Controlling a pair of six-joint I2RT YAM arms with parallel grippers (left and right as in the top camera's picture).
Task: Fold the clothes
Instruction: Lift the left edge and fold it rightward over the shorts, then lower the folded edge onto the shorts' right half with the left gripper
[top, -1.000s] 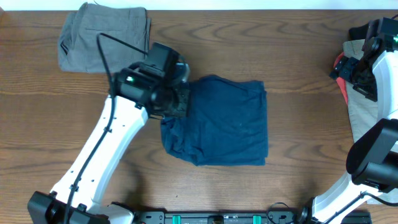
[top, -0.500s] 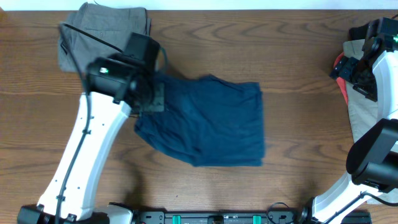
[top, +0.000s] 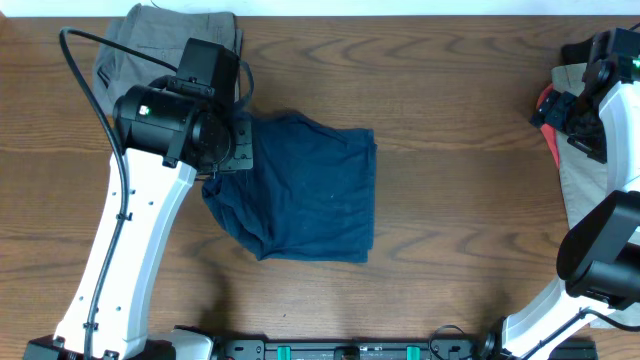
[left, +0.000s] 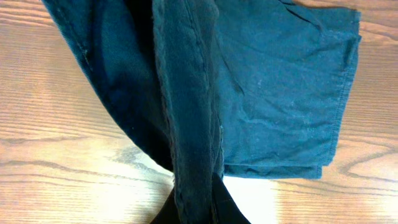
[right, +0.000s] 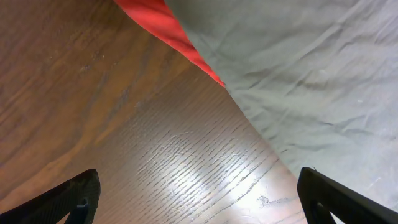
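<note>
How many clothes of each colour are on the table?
Navy blue shorts: 1
Grey shorts: 1
Beige garment: 1
Red cloth: 1 (only an edge shows, under the beige one)
Total: 4

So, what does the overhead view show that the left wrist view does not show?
Only overhead: the left arm, the grey shorts at the far left corner, the right arm near beige cloth. Only left wrist: the stitched seam on the raised fold, and stitching along the hem. Both: the navy shorts on the wooden table.
</note>
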